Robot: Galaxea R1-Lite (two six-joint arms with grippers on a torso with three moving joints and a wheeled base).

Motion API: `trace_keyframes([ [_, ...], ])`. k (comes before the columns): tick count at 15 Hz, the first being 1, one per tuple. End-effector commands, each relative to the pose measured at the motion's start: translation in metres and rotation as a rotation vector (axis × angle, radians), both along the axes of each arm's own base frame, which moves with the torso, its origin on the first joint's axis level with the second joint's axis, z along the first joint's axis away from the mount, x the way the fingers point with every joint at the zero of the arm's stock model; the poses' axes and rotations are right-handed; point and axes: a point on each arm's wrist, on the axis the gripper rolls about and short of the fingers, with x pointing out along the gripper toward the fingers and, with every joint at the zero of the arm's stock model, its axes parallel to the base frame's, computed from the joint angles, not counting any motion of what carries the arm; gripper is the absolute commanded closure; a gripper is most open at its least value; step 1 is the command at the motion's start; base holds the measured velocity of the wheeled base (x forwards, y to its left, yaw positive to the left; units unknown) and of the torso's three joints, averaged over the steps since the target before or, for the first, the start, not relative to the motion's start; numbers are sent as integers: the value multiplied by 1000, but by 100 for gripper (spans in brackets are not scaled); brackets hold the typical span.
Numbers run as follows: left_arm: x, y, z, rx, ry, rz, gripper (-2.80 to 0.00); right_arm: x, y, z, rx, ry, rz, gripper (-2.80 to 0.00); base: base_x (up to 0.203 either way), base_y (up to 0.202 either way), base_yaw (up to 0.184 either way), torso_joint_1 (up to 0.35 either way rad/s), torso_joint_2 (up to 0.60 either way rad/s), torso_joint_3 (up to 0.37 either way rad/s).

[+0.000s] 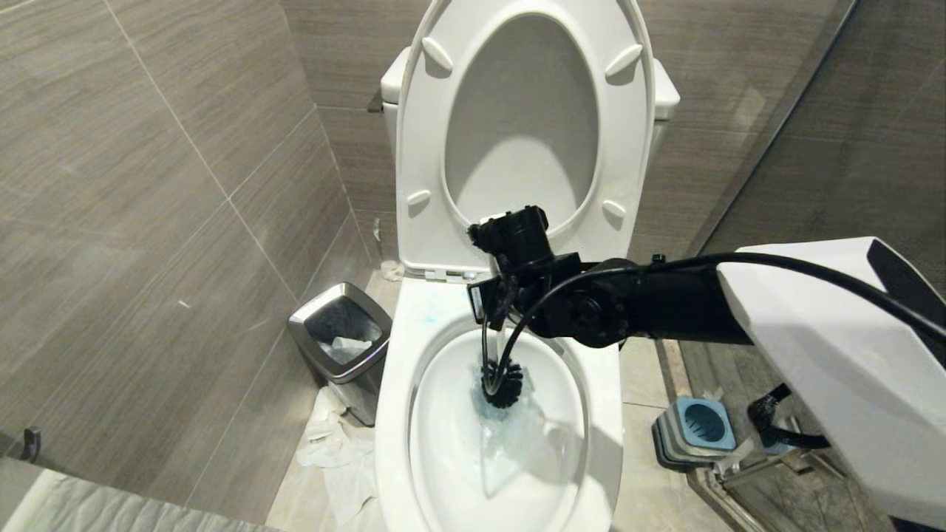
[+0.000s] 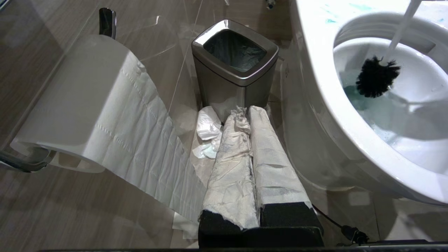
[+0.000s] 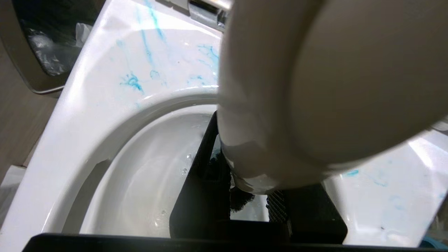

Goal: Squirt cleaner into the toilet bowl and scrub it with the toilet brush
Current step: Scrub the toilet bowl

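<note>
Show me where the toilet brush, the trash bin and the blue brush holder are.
toilet brush (image 2: pixel 377 77), left wrist view, on the black bristle head inside the bowl.
trash bin (image 2: pixel 231 89), left wrist view, on its metal front wall.
brush holder (image 1: pixel 702 423), head view, on its blue top.

toilet brush (image 3: pixel 315 80) handle blurred, filling right wrist view, toilet bowl (image 1: pixel 392 414) front rim cut off

Evenly lit from overhead, soft shadows.
Glare on the glossy toilet bowl (image 1: pixel 606 414) rim; blurred, out of focus toilet brush (image 3: pixel 315 87) handle filling the right wrist view.
</note>
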Motion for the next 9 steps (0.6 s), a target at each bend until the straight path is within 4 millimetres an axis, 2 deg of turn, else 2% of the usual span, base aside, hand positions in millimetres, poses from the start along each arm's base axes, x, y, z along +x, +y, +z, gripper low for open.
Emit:
trace_keyframes([
  [1, 0, 0, 0, 0, 3, 1, 0, 3, 9, -15, -12, 13, 7, 0, 0, 0, 0, 0, 0, 0],
  [5, 0, 0, 0, 0, 3, 1, 0, -16, 23, -4, 0, 3, 56, 0, 0, 0, 0, 0, 0, 0],
  [9, 0, 0, 0, 0, 3, 1, 0, -51, 11, -3, -40, 77, 78, 0, 0, 0, 0, 0, 0, 0],
])
